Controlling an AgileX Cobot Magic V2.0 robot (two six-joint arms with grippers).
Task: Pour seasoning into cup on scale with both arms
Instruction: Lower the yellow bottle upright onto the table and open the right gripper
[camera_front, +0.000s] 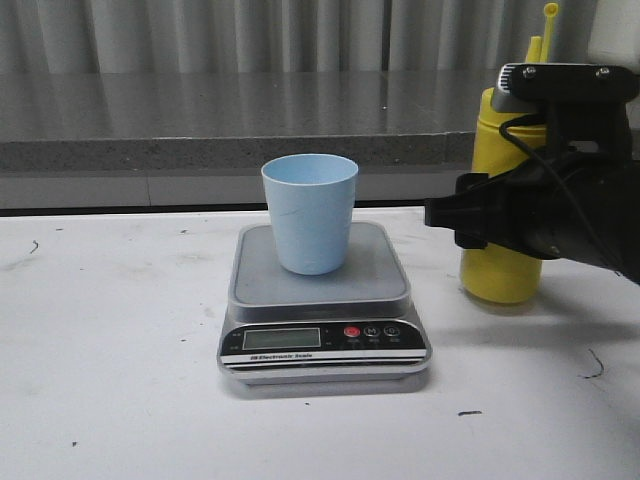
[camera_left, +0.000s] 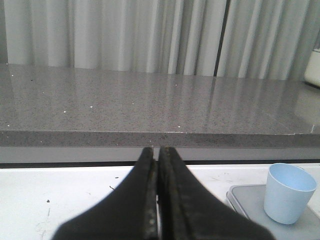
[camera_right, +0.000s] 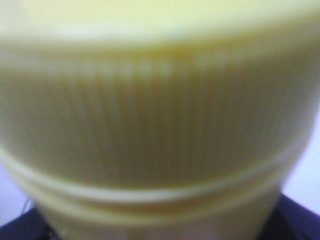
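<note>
The cup, pale blue and upright, stands on the platform of the silver scale at the table's middle. It also shows in the left wrist view, cup on scale. The seasoning, a tall yellow bottle, stands on the table right of the scale. My right gripper reaches in from the right with its fingers around the bottle's middle. The ribbed yellow cap fills the right wrist view and hides the jaws. My left gripper is shut on nothing, left of the scale.
The scale and bottle rest on a white table. A grey stone ledge runs along its back edge, with pale curtains behind. The black right arm covers much of the bottle's upper half.
</note>
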